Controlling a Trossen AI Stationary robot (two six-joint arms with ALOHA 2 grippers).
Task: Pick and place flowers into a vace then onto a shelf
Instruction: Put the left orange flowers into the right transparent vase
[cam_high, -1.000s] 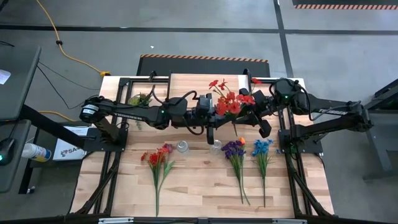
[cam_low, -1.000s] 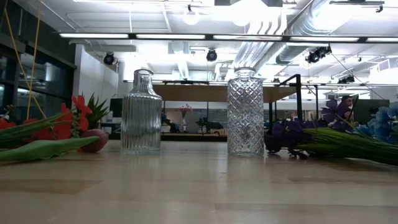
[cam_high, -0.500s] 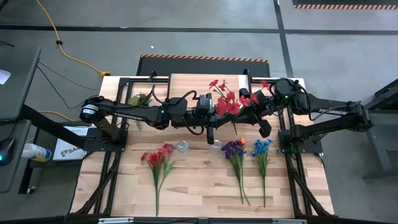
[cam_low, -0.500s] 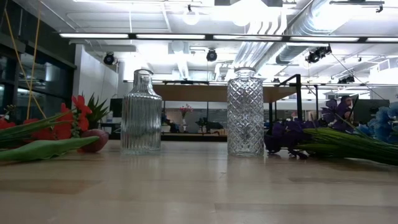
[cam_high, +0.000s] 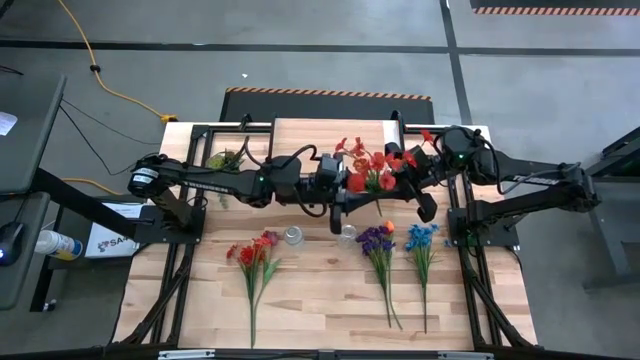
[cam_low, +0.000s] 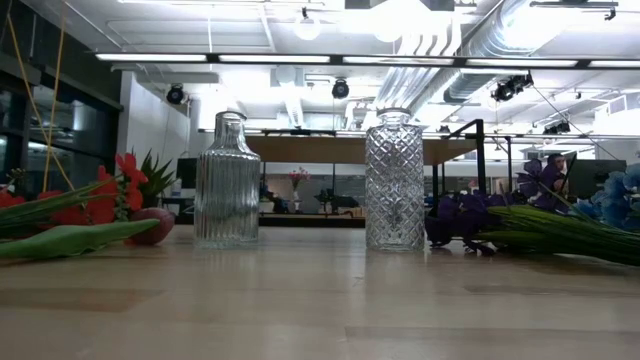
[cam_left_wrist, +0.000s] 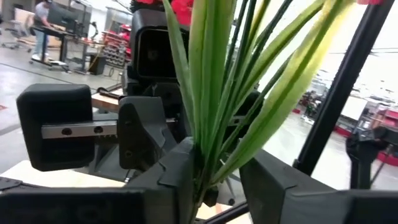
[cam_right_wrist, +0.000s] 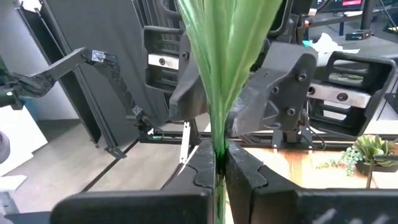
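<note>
A bunch of red flowers (cam_high: 370, 168) is held in the air over the table's far half, between my two arms. My right gripper (cam_right_wrist: 219, 163) is shut on its green stems. My left gripper (cam_left_wrist: 217, 180) is open, with the same stems (cam_left_wrist: 205, 155) standing between its fingers, close to one of them. Two glass vases (cam_high: 293, 236) (cam_high: 347, 236) stand upright just near of the grippers. More flowers lie flat on the table: a red bunch (cam_high: 255, 258), a purple bunch with one orange bloom (cam_high: 378, 243) and a blue bunch (cam_high: 422, 240). The shelf (cam_high: 320, 132) stands at the far edge. My right gripper pinches the bundle of green stems (cam_right_wrist: 219, 140) between its two fingers, which lie across them. The bunch is lifted clear of the table, and its leaves fan out beyond the fingers. My left gripper: the stems (cam_left_wrist: 200, 171) run close along one finger (cam_left_wrist: 180, 174); whether they touch it I cannot tell.
A small green spiky potted plant (cam_high: 225, 160) sits at the far left. In the low view the ribbed vase (cam_low: 227, 180) and the diamond-cut vase (cam_low: 394, 180) stand side by side, with flower bunches lying to either side. Dark frame rails run along both table sides.
The held red bunch has turned a little between the grippers: its blooms have spread and shifted slightly, one moving toward the right arm. Both arms have stayed nearly where they were. The vases and the lying bunches have not moved.
</note>
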